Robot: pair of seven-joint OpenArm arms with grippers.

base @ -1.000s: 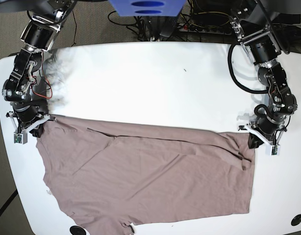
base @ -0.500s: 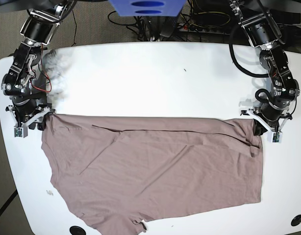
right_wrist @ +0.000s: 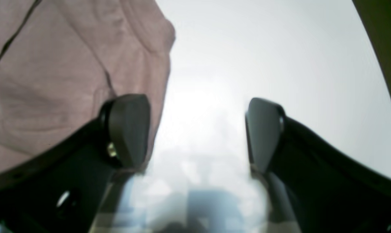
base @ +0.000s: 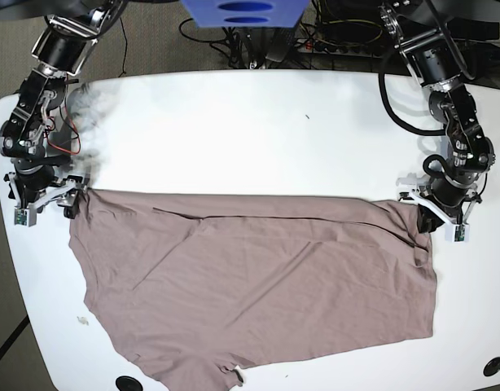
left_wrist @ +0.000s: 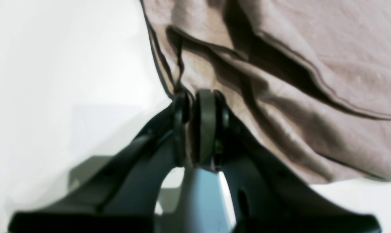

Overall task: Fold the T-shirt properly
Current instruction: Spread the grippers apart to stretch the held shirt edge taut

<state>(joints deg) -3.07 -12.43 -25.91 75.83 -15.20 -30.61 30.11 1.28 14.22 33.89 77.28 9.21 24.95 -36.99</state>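
While the plain mauve-brown, thin knit T-shirt [base: 250, 285] lies spread across the white table [base: 234, 130], its long upper edge drawn into a nearly straight line from one arm to the other, the step in hand looks like the end of a spreading or laying-out move, not yet a fold proper. At the base view's left the right gripper [right_wrist: 195, 132] stands with its dark pads wide apart over bare table, the cloth's corner lying just beside and partly behind one pad [right_wrist: 127, 129] but pinched by nothing; that side is released. At the base view's right the left gripper [left_wrist: 198, 126] has its two pads pressed close together with a thin gathered edge of the fabric running down into the narrow slit between them, so it appears to be clenched on the shirt's corner, though the blur makes it hard to tell how firmly. Near the camera edge of the table the garment's lower part is uneven: a sleeve [base: 209, 375] hangs toward the rim, and diagonal creases cross the body. Judging by this, the shirt is flattened but unfolded, so most of the task remains. The next move probably calls for the left gripper to let its corner drop as well, then for both arms to take fresh holds on one side and carry it over the body, keeping the edge taut so the thin knit does not bunch.
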